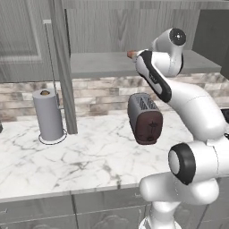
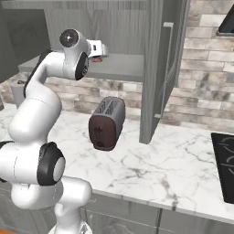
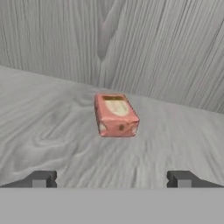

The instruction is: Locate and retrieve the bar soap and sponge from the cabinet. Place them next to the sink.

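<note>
Left base view, arm: the white arm reaches up into the open cabinet point(image 1: 134, 27), its hand at the front of the shelf point(image 1: 98, 65).
Left base view, bar soap: a small reddish-brown bit point(image 1: 131, 54) shows on the shelf just beside the hand.
Left base view, counter: a toaster point(image 1: 144, 117) and a paper towel roll point(image 1: 48, 115) stand on the marble counter point(image 1: 80, 156), well apart.
Right base view, bar soap: a reddish sliver point(image 2: 96, 59) sits just under the hand, on the shelf.
Right base view, surroundings: the toaster stands below the shelf; a cabinet door point(image 2: 161, 64) hangs open; a black cooktop point(image 2: 225, 160) lies at the right.
Hand view, gripper: the gripper point(image 3: 111, 178) has its fingertips point(image 3: 41, 178) spread wide, pinching nothing.
Hand view, bar soap: the soap lies flat on the shelf ahead, apart from both tips, centred between them, with the cabinet's back wall behind.
</note>
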